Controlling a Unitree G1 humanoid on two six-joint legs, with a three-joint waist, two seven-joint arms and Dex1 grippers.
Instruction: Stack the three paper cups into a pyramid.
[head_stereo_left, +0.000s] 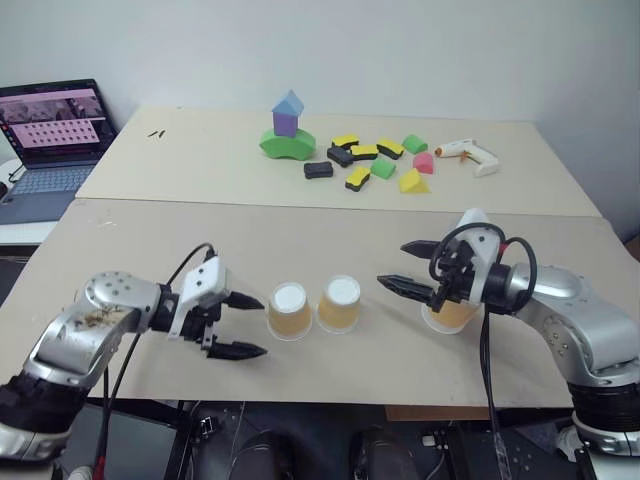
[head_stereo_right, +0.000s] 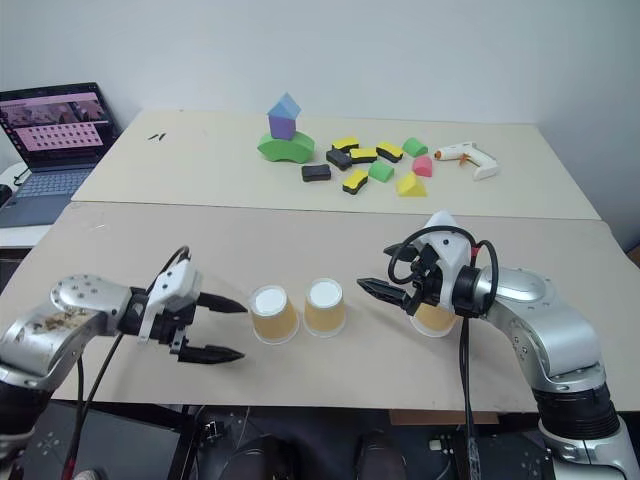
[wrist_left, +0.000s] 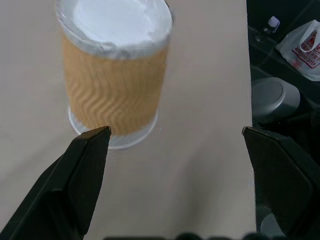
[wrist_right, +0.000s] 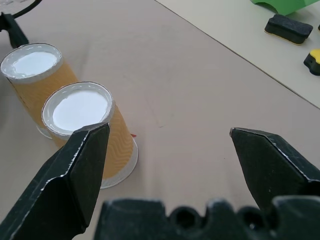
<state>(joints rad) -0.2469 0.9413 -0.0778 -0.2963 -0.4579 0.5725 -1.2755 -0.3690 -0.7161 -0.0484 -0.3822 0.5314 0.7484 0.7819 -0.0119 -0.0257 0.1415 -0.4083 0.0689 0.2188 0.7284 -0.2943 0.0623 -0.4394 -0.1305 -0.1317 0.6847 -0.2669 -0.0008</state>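
Two paper cups (head_stereo_left: 288, 311) (head_stereo_left: 339, 304) stand upside down, side by side and touching, near the front edge of the table (head_stereo_left: 330, 235). The third cup (head_stereo_left: 452, 316) sits to their right, partly hidden under my right gripper (head_stereo_left: 392, 263). That gripper is open and hovers just right of the pair, pointing at them; its wrist view shows both cups (wrist_right: 95, 135) (wrist_right: 35, 80). My left gripper (head_stereo_left: 263, 326) is open, just left of the left cup (wrist_left: 115, 75), with nothing between its fingers (wrist_left: 75, 185). No cup rests on another.
On the far table lie scattered foam blocks (head_stereo_left: 365, 160), a blue-purple-green block tower (head_stereo_left: 287, 130) and a white glue gun (head_stereo_left: 468, 155). A laptop (head_stereo_left: 55, 140) sits at the far left. The near table's front edge runs close below both grippers.
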